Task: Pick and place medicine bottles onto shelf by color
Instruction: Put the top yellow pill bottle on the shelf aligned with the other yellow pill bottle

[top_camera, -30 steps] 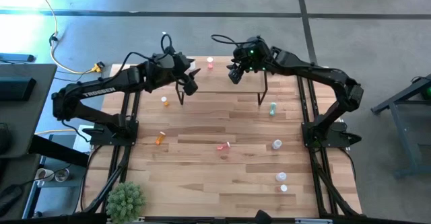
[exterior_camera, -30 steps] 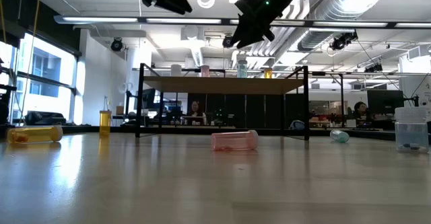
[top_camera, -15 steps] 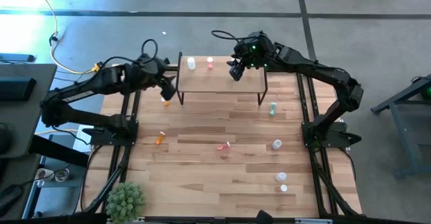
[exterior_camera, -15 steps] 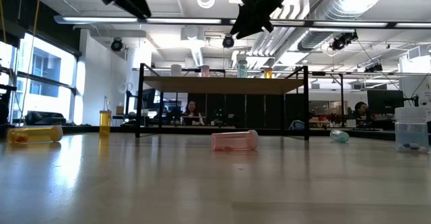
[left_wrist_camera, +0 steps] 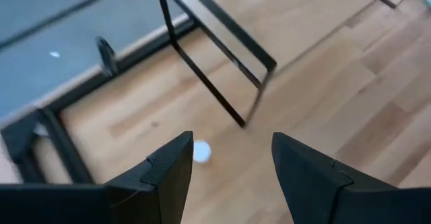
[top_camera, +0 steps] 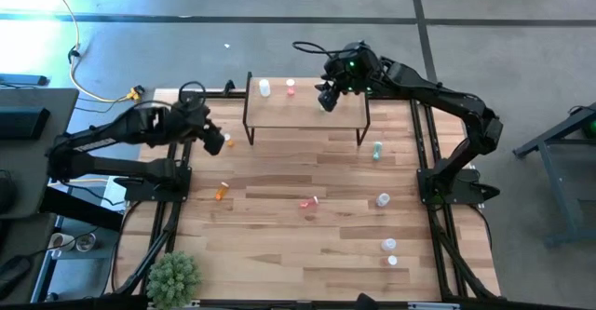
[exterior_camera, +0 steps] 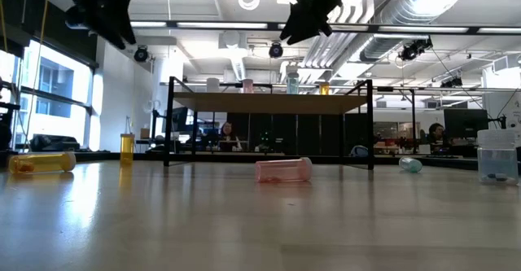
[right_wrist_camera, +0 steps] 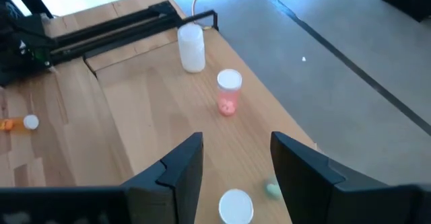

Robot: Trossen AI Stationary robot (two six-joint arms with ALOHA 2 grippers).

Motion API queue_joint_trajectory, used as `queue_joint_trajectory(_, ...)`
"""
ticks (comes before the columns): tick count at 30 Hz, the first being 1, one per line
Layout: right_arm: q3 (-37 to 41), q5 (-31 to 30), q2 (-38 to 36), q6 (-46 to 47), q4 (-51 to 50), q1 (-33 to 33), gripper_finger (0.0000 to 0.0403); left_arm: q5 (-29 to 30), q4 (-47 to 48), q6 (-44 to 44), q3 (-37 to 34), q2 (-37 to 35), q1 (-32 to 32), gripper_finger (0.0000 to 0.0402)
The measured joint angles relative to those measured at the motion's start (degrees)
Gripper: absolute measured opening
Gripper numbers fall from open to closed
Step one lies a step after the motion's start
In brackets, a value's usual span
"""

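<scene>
Moved: left claw has pulled back from the shelf to the left side of the bench. The right claw has hardly moved and hangs over the shelf.
Left claw: fingers apart, nothing in it. A small white cap shows on the bench just under it in its wrist view.
Right claw: fingers apart, empty.
On the shelf: a white bottle and a pink bottle stand along the far edge. One more white cap sits right below the right claw.
On the bench: an orange bottle, a pink bottle lying down, a green one and clear ones near the right side.
How they feel: probably tiny, light, hard and smooth. They could tip or roll with a small bump.
Where to grab: around the middle of the round body, with a soft squeeze, and not by the cap.
</scene>
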State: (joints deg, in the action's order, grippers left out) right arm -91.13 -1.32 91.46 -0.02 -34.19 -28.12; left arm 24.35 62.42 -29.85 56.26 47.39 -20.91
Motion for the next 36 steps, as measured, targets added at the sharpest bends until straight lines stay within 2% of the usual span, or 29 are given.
queue_joint_trajectory(13,0.0,0.0,0.0,0.6,-2.8,0.4,0.0165,1.0,-7.7,-18.0,-19.2,-9.1,15.8,0.0193)
queue_joint_trajectory(28,0.0,0.1,0.0,1.3,-2.9,0.9,0.0165,21.4,-17.5,-32.6,-34.1,-9.5,31.9,0.0193)
queue_joint_trajectory(32,0.0,0.1,0.0,1.3,-2.3,0.9,0.0165,27.7,-22.1,-34.5,-38.1,-9.4,34.3,0.0193)
queue_joint_trajectory(36,0.0,0.1,0.0,1.8,-1.0,0.9,0.0165,31.2,-26.7,-34.5,-41.9,-9.4,34.5,0.0193)
